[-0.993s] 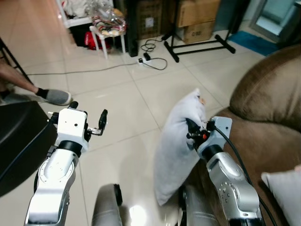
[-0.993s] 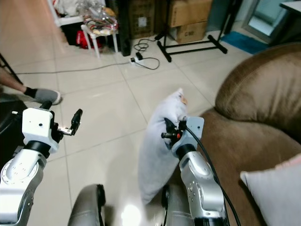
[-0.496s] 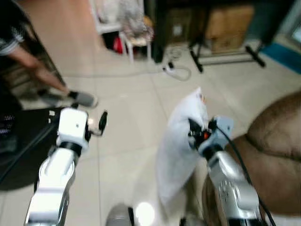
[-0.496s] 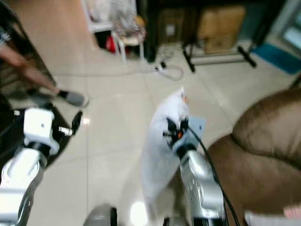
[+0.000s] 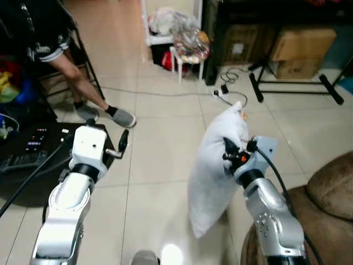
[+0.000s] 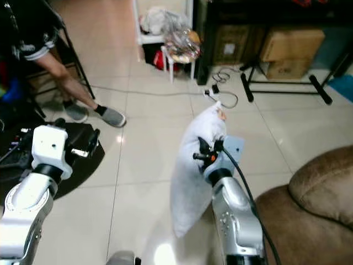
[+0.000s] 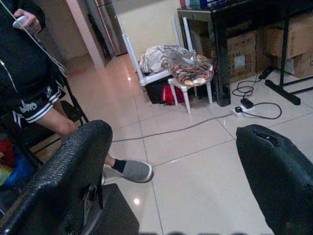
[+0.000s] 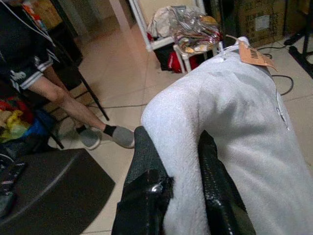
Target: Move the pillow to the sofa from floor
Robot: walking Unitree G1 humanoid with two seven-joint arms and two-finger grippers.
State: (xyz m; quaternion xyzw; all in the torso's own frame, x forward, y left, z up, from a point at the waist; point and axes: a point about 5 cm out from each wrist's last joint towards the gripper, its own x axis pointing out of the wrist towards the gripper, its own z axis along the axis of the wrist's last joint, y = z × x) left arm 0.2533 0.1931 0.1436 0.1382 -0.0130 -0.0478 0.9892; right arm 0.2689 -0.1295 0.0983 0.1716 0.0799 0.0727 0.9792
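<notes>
A person's leg (image 5: 83,91) and grey shoe (image 5: 122,117) stand at far left on the tiled floor (image 5: 160,149). The left gripper (image 5: 122,144) hovers with fingers spread apart, holding nothing. The right gripper (image 5: 230,154) pinches the white pillow (image 5: 212,176), which hangs clear of the floor. The brown sofa (image 5: 325,204) sits at lower right, just beside the right arm.

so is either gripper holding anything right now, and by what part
The right gripper is shut on the white pillow, pinching a fold of fabric near its upper edge so it hangs down clear of the floor. The left gripper is open and holds nothing.
</notes>
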